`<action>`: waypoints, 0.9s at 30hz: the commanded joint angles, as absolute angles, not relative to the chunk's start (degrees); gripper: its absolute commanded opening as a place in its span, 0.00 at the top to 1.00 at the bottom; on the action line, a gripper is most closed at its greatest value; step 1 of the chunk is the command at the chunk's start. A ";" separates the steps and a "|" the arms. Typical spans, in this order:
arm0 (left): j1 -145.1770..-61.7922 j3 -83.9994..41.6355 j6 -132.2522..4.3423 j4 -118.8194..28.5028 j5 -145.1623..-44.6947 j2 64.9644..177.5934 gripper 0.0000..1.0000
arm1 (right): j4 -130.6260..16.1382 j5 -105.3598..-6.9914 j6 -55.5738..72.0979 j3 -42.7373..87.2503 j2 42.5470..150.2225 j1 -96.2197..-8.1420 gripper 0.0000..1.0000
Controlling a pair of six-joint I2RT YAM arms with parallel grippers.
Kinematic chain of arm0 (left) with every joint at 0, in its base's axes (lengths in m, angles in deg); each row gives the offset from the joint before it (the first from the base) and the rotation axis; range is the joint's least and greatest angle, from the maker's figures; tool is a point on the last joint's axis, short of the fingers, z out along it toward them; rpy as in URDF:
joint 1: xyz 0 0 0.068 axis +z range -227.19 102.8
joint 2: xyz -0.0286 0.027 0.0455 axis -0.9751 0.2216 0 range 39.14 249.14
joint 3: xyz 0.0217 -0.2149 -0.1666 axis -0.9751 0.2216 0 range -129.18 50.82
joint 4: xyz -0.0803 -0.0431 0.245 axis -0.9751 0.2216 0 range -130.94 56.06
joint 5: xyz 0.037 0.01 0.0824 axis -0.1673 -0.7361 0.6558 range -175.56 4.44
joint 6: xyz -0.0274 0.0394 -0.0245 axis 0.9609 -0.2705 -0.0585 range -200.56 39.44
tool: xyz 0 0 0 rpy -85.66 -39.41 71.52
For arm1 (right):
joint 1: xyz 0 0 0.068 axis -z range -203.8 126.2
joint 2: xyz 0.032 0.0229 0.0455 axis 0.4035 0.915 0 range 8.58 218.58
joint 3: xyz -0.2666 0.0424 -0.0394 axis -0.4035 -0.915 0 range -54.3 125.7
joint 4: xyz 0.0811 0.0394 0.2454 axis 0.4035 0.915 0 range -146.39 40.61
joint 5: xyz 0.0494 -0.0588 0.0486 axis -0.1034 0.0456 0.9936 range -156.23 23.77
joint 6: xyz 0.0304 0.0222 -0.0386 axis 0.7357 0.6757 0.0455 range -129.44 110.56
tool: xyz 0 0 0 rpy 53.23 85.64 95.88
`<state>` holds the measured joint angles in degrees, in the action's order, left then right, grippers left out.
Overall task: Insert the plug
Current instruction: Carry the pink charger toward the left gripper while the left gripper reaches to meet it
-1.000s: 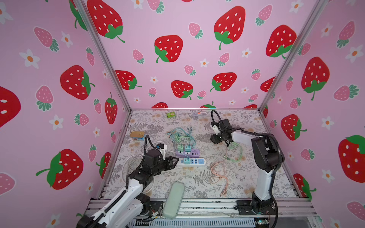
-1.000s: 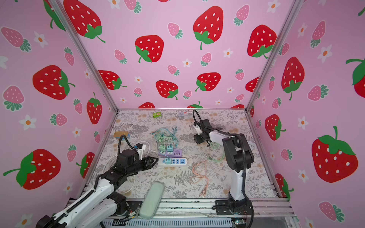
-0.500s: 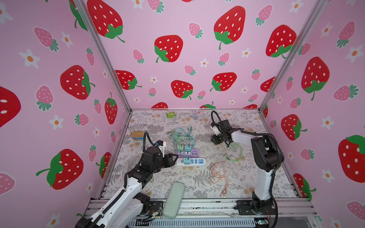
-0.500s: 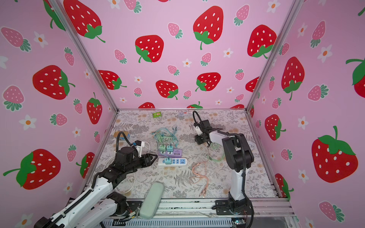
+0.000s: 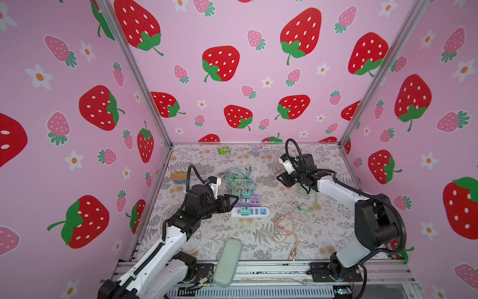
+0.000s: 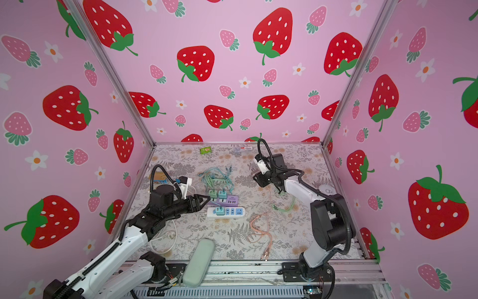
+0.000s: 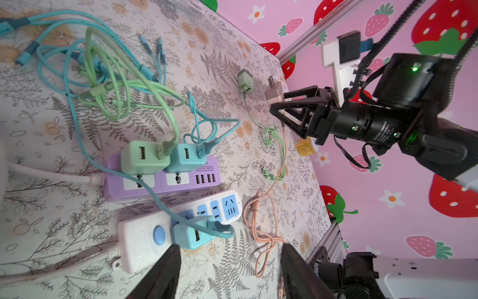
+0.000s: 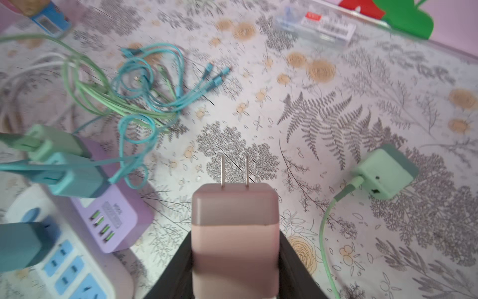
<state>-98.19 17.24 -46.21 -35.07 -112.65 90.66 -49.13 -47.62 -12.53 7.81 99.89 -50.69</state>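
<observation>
Left gripper, black fingers spread and empty, sits just beside a purple power strip. The strip holds a boxy green charger and a teal charger. A white strip holds a light-blue charger. The right gripper clamps a smooth, square pink plug, its flat metal prongs bared above the floral tabletop.

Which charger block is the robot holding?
The pink charger, gripped in the right pincer with its prongs bare. The loose green charger lies on the table; the rest are plugged in.
</observation>
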 commanded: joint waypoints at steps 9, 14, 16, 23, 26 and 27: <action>-98.04 11.18 -42.04 -45.36 -124.35 96.47 0.23 | -51.85 -42.63 -23.88 4.40 88.62 -61.17 0.66; -98.11 9.99 -41.33 -46.43 -126.37 98.15 0.18 | -51.70 -42.72 -26.69 4.73 86.56 -65.90 0.66; -98.08 9.61 -41.13 -46.51 -126.75 98.57 0.17 | -51.33 -42.50 -27.70 5.20 86.43 -67.60 0.66; -98.23 9.11 -40.10 -47.90 -129.98 99.51 0.15 | -49.77 -44.74 -30.07 7.21 87.44 -72.42 0.66; -98.60 8.95 -39.79 -47.88 -131.03 100.00 0.15 | -50.67 -45.35 -30.46 7.09 87.54 -73.98 0.66; -98.55 8.85 -39.69 -47.98 -131.25 100.11 0.15 | -50.76 -45.51 -30.70 7.07 87.60 -74.54 0.66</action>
